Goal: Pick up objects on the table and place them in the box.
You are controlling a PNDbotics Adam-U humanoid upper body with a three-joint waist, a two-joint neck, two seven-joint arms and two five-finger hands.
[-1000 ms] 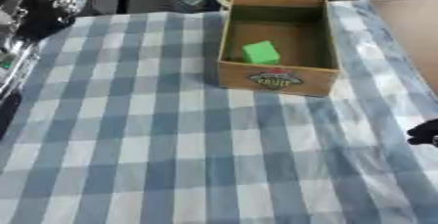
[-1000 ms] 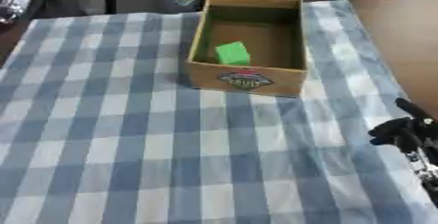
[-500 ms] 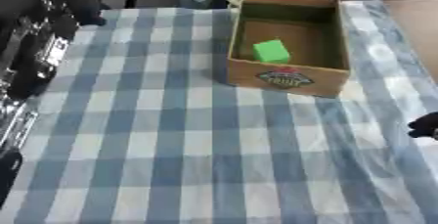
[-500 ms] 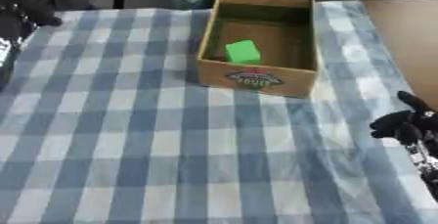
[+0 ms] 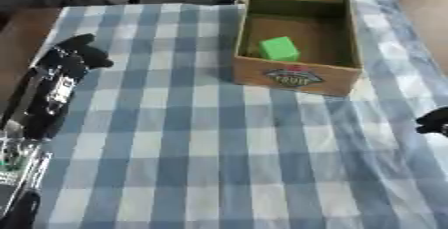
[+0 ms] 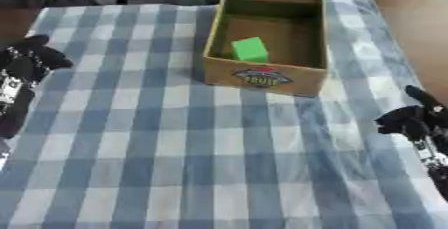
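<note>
**Green block boxed, cloth bare as both hands hang back**

A green block [image 5: 279, 49] lies on the floor of the open cardboard box [image 5: 297, 75] at the far side of the table [image 5: 201, 163], left of the box's middle. The blue-and-white checked cloth shows nothing else to collect, so the job looks finished or close to it; anything lying outside these views cannot be ruled out.

The left hand [image 5: 77, 53] hangs over the table's left edge, well apart from the box, fingers curled and holding nothing. The right hand [image 6: 411, 120] sits at the right edge, nearer than the box, dark fingers bunched; whether they are closed cannot be told, though nothing shows in them.

Against the frames of a second ago, the picture has barely shifted, and the left arm has moved, bringing the left hand into view. The block keeps its place in the box, and the right hand remains by the right edge.
</note>
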